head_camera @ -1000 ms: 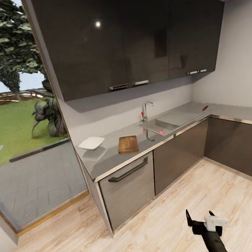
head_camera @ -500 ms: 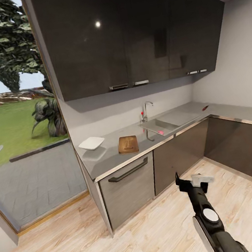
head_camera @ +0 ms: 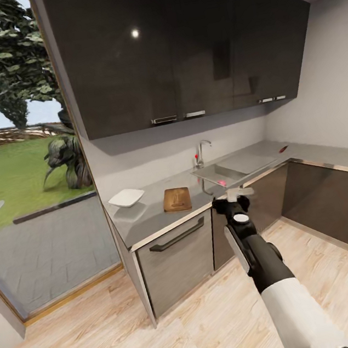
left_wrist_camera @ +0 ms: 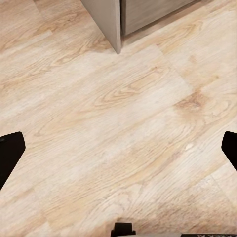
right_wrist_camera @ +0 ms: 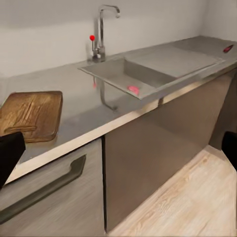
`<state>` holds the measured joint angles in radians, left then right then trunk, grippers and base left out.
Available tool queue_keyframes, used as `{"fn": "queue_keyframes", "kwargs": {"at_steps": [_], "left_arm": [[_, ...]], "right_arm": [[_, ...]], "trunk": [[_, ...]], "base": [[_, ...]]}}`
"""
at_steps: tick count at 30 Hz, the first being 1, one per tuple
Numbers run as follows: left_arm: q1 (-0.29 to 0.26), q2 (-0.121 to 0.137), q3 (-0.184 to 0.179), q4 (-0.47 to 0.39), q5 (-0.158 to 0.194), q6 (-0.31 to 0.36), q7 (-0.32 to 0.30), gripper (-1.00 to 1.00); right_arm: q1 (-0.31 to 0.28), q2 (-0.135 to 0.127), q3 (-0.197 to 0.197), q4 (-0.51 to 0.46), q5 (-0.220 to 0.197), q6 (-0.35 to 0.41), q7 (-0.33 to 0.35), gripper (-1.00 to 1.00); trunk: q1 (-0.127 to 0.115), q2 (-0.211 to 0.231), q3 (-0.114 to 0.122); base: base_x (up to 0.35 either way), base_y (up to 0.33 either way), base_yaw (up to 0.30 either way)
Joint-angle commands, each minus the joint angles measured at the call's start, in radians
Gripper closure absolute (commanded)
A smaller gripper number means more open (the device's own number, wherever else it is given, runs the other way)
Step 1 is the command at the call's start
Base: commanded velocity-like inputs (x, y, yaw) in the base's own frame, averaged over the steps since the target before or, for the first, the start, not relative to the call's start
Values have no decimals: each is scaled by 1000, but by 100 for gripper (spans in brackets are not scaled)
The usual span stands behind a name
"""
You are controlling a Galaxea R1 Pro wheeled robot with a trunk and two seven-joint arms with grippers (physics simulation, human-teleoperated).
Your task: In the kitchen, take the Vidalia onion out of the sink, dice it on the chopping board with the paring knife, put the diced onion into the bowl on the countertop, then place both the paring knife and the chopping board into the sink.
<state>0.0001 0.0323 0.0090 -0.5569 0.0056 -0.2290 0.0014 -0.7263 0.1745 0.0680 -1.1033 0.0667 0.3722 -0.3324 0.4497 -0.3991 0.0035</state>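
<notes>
Grey countertop (head_camera: 146, 214) ahead; right end effector (head_camera: 230, 199) spread, empty.

The right end effector (head_camera: 231, 198) has climbed from the lower right edge of the head view to just below centre, now overlapping the front edge of the counter (head_camera: 164, 224) below the sink (head_camera: 221, 174). Its white forearm now stretches up from the bottom right corner.

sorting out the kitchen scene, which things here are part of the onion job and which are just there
Part of the job:
Vidalia onion in the sink
chopping board
paring knife
bowl
countertop
right tool, open

Just there:
tap
upper cabinets
wooden floor
</notes>
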Motion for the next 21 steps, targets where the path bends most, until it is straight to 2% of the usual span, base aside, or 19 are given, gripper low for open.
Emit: {"fn": "queue_keyframes", "kwargs": {"at_steps": [1, 4, 5, 6, 10, 21], "left_arm": [[0, 0, 0, 0, 1, -3, 0, -100], [0, 0, 0, 1, 1, -3, 0, -100], [0, 0, 0, 1, 1, -3, 0, -100], [0, 0, 0, 1, 1, -3, 0, -100], [0, 0, 0, 2, 0, -3, 0, -100], [0, 0, 0, 5, -1, -3, 0, -100]], "right_arm": [[-81, 0, 2, 90, 7, 11, -3, -100], [-177, 0, 2, 199, 7, 11, -3, -100], [-225, 0, 2, 253, 7, 11, -3, -100], [-244, 0, 2, 275, 7, 11, -3, -100], [-272, 0, 4, 313, 6, 9, -2, -100], [-275, 0, 3, 329, 1, 12, 3, -100]], "trunk": [[0, -1, -1], [0, -1, -1], [0, -1, -1], [0, -1, -1], [0, -1, -1], [0, -1, -1]], "base": [[0, 0, 0], [0, 0, 0], [0, 0, 0], [0, 0, 0], [0, 0, 0], [21, 43, 1]]}}
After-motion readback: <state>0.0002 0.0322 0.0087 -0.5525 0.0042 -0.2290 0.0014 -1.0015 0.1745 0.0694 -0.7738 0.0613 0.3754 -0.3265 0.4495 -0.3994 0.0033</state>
